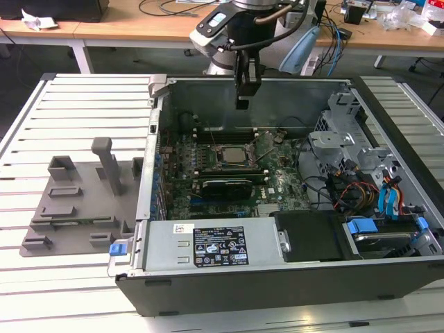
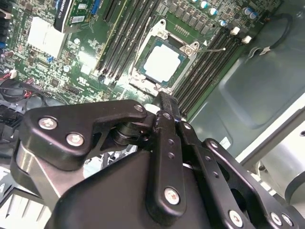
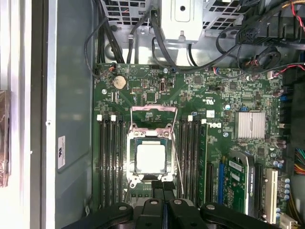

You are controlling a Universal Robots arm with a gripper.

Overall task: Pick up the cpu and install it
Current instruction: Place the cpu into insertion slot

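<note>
The cpu (image 1: 231, 155) (image 2: 162, 63) (image 3: 150, 158) is a flat square chip with a silver-grey top. It lies flat inside the silver socket frame (image 3: 132, 143) on the green motherboard (image 1: 277, 184). The socket's metal load plate (image 3: 153, 110) stands swung open beside it. My gripper (image 1: 241, 104) (image 2: 165, 98) (image 3: 163, 185) hangs above the board, a little toward the case's back wall from the cpu and apart from it. Its black fingers (image 2: 167, 143) are pressed together with nothing between them.
The open computer case (image 1: 159, 90) lies on a slatted white table (image 1: 76, 97). A grey plastic tray with upright posts (image 1: 76, 201) stands at the exterior view's left. Drive cages and cables (image 1: 361, 173) fill the case's right side. Memory slots (image 3: 108, 162) flank the socket.
</note>
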